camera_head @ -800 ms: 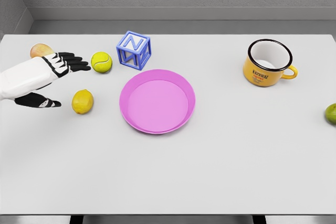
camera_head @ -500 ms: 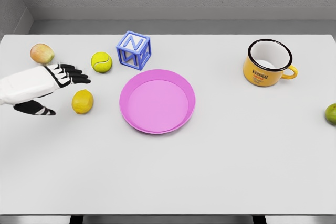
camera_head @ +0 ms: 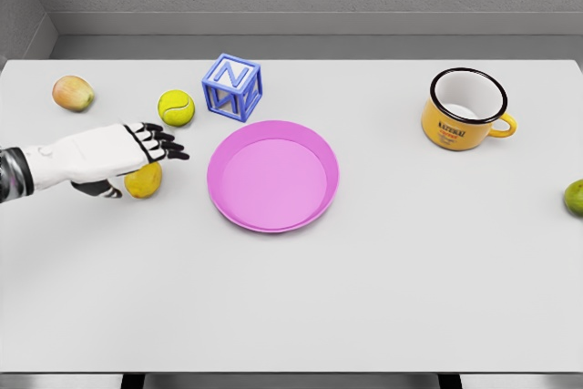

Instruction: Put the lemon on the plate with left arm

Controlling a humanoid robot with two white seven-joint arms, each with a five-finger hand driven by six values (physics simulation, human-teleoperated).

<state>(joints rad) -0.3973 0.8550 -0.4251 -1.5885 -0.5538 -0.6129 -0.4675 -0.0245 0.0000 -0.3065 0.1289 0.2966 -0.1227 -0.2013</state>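
The left hand (camera_head: 123, 154) reaches in from the left edge of the white table (camera_head: 383, 298), its white forearm lying low across the near-left part of the scene. The hand sits directly over the lemon (camera_head: 146, 182), covering the fruit's upper left side. Its black fingers (camera_head: 164, 145) stretch out to the right, slightly spread and pointing toward the plate, while the thumb (camera_head: 102, 190) shows below the palm at the lemon's left side. The fingers are not wrapped around the lemon; whether the palm touches it cannot be told from this view.

The lemon lies on the table just left of the pink plate (camera_head: 272, 176), apart from its rim. The plate sits a little left of the table's middle and holds nothing.

Farther back, a yellow-green tennis ball (camera_head: 176, 107) rests just beyond the hand, and a blue letter block (camera_head: 232, 87) stands to the right of the ball, close to the plate's far rim. A peach-coloured fruit (camera_head: 73, 93) lies at the far left. On the far right stands a yellow mug (camera_head: 465, 109) with its handle turned to the right, and a green fruit (camera_head: 574, 198) is cut off by the right edge.
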